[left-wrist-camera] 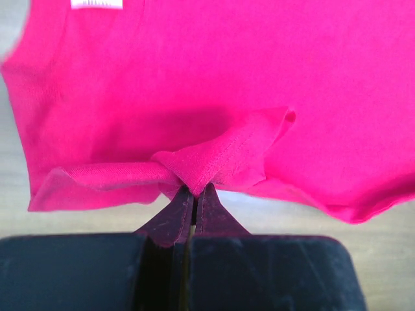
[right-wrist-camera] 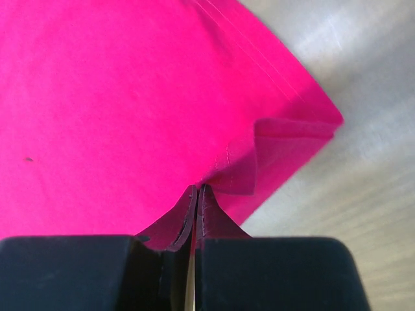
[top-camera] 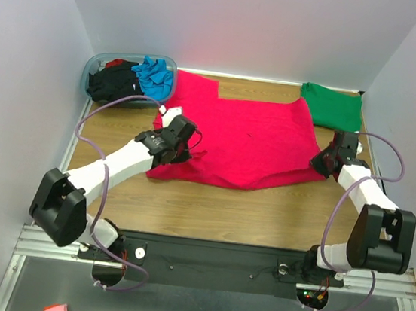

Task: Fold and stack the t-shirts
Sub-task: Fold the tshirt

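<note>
Folding is at an early stage, judging by the layout. The green shirt [top-camera: 330, 104] sits as a compact rectangle at the upper right of the table [top-camera: 246, 213] and looks already folded. The black shirt [top-camera: 114, 82] and turquoise shirt [top-camera: 155, 77] lie bunched in the tub [top-camera: 94, 62] at upper left, untouched.

The magenta shirt [top-camera: 248, 141] lies spread across the centre with its near edge lifted, not yet folded. Its long axis runs left-right in the top view. The neck label [left-wrist-camera: 97, 4] puts the collar on the left, so the hem points right.

The left gripper [left-wrist-camera: 193, 197] is closed tight on a pinched-up fold of the shirt's near edge. The right gripper [right-wrist-camera: 196, 194] is closed on cloth by the right-hand hem corner. Nothing is stacked yet, so three shirts are left to fold.
</note>
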{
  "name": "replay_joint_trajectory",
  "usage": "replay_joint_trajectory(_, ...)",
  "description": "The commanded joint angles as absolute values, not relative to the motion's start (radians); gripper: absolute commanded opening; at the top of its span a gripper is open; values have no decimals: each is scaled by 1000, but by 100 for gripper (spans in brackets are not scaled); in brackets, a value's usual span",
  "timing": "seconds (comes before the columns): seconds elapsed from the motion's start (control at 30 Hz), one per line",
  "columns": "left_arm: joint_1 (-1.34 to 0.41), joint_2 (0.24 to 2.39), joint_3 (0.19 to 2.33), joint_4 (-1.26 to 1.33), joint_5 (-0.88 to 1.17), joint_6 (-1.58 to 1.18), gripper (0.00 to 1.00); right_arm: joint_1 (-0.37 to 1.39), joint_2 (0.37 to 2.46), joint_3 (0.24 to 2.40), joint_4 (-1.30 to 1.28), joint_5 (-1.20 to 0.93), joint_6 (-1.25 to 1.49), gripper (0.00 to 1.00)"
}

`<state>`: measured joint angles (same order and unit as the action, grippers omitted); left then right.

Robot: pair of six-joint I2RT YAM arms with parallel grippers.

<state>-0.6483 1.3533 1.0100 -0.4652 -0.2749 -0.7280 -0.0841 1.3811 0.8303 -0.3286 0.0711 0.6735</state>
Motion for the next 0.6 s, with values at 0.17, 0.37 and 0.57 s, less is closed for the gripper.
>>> replay_joint_trajectory(0.17,-572,1451,1152,-361,-342,-548,0,-86,1479,976,-296,87,655,1)
replay_joint_trajectory(0.37,-525,1525,1172,-206,-296,-382,0,-86,1532,1043,-296,124,646,0)
replay_joint_trajectory(0.57,-479,1614,1236,-183,-287,-319,0,-86,1578,1075,-295,146,637,0)
